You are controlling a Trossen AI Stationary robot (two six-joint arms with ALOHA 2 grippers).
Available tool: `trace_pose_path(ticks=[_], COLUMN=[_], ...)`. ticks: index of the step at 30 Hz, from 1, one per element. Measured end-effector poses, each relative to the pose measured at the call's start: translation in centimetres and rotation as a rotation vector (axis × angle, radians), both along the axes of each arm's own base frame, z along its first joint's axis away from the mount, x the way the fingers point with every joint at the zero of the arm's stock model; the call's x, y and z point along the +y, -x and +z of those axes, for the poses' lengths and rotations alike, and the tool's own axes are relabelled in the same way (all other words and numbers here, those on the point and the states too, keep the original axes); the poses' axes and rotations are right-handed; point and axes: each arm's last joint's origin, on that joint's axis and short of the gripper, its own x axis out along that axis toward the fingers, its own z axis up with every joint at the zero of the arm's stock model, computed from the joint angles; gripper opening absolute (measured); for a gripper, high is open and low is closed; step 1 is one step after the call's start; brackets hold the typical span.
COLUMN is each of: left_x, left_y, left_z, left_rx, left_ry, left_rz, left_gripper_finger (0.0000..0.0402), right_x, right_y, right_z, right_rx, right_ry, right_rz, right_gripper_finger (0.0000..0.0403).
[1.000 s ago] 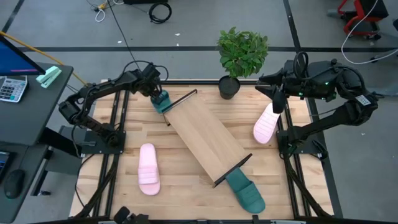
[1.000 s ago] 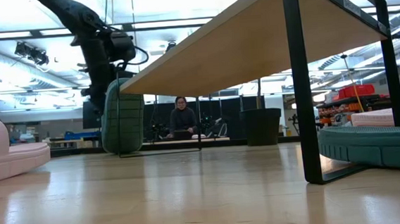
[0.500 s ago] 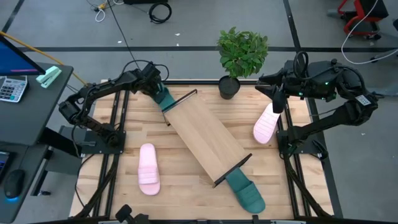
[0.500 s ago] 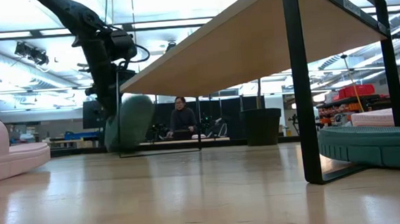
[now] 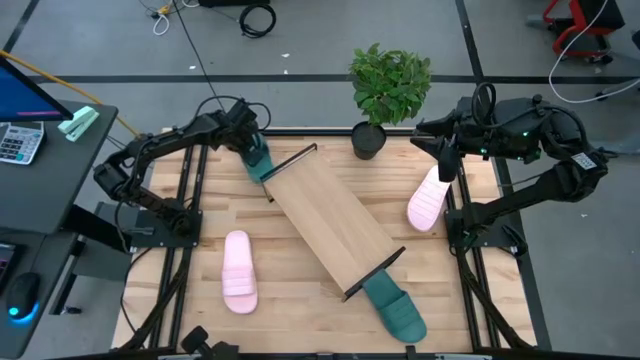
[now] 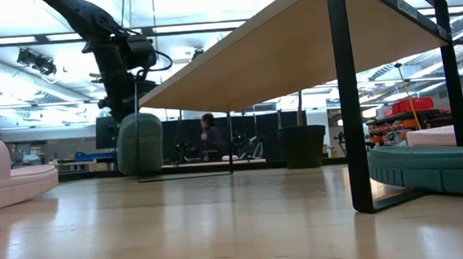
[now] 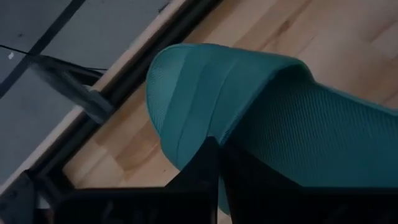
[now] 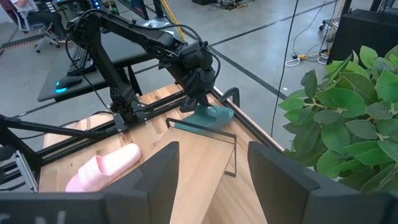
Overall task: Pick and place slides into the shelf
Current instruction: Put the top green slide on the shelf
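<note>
The left gripper [image 5: 255,152] is pinched shut on 1 dark teal-green foam slide sandal [image 5: 260,160] at the slatted wooden tabletop's [image 5: 300,270] far left corner, just beside the end bar of the long light-wood shelf board [image 5: 330,222]. To do this well, lift until the sole clears that black bar, carry it over the board, level it, and lower before letting go. The grip sits on 1 edge, so the sandal may swing; move slowly. The right gripper [image 8: 208,171] waits with fingers spread near the far right corner, above a pale pink foam slide [image 5: 428,200].
</note>
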Motion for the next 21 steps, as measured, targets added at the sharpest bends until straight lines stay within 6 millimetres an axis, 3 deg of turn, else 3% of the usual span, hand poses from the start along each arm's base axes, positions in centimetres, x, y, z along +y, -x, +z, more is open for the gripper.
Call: trace_pose_path(ticks=[4,10,21], left_x=[0.9,1.6,-0.2], left_y=[0.9,1.8,2.3], left_z=[1.9,7.2,16.6], left_rx=[-0.008,-0.146,-0.43], left_ry=[-0.046,-0.138,-0.244], left_rz=[0.028,0.052,-0.074], left_gripper_finger=[0.001,0.0009,0.0009], right_x=[0.0,0.0,0.0], right_y=[0.0,0.0,0.0], right_z=[0.0,0.0,0.0], right_rx=[0.0,0.0,0.001], right_ry=[0.0,0.0,0.002], right_rz=[0.0,0.0,0.001], right_gripper_finger=[0.0198,0.0198,0.0198])
